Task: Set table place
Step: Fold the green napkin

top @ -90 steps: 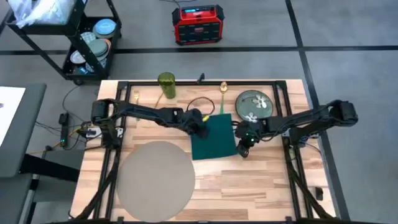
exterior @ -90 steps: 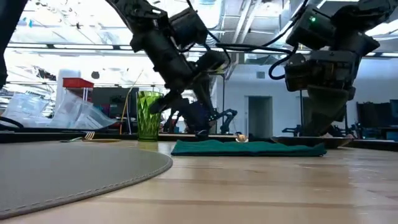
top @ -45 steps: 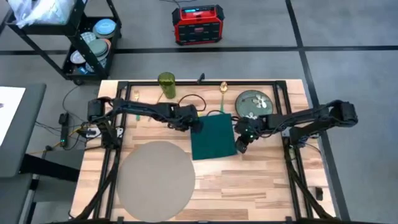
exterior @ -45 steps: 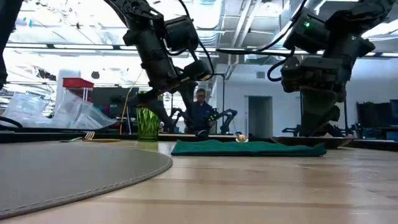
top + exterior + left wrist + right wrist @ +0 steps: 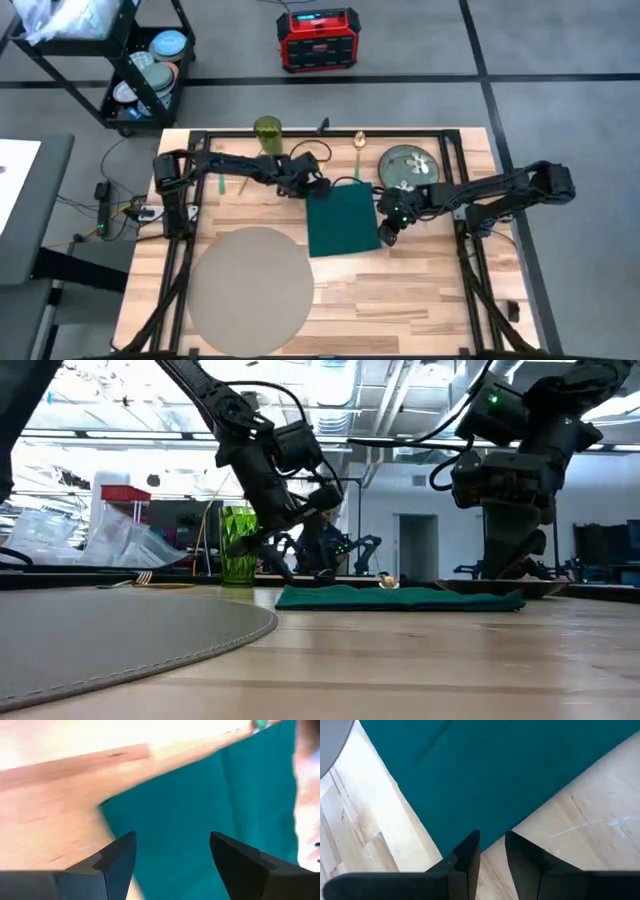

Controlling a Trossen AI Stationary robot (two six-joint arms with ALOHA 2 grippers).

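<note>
The place, a round grey-beige mat (image 5: 250, 285), lies flat on the table (image 5: 410, 300) at the near left. A dark green cloth (image 5: 343, 222) lies flat at the table's middle. My left gripper (image 5: 317, 188) hovers open over the cloth's far left corner (image 5: 115, 805). My right gripper (image 5: 388, 234) hangs over the cloth's right edge (image 5: 520, 820) near its near corner, fingers pointing down with a narrow gap between them and nothing in it. In the low view both grippers stand clear above the cloth (image 5: 400, 597).
Along the far edge stand a green tumbler (image 5: 267, 136) and a dark floral plate (image 5: 408, 166), with a gold fork (image 5: 218, 155) and a gold spoon (image 5: 358, 142) lying beside them. A person (image 5: 322, 540) shows in the room behind. Bare planks lie at the near right.
My left gripper has drawn back from over the cloth toward the far left, to the cloth's far left corner. My right gripper has stayed about in place above the cloth's right near corner. The cloth has stayed flat in place.
</note>
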